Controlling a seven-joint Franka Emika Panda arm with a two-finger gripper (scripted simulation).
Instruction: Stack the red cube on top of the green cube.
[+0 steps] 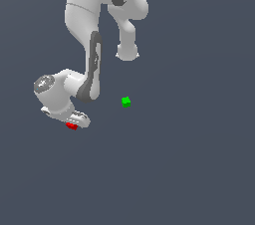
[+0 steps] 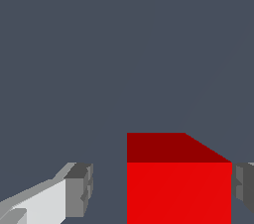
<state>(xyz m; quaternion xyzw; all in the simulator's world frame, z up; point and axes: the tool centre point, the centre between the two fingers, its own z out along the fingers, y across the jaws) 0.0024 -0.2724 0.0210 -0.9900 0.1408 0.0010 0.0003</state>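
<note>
just a plain red cube [image 2: 178, 178]

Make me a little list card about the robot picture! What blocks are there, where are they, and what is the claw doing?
red cube: between the gripper's fingers, one pad right against it, a gap to the other
green cube: alone on the floor, off toward the exterior view's right of the red one
gripper: low over the red cube, open, not clamped
fingers: grey pads either side of the red cube
stacked: no, the cubes sit well apart
floor: plain dark grey
</note>
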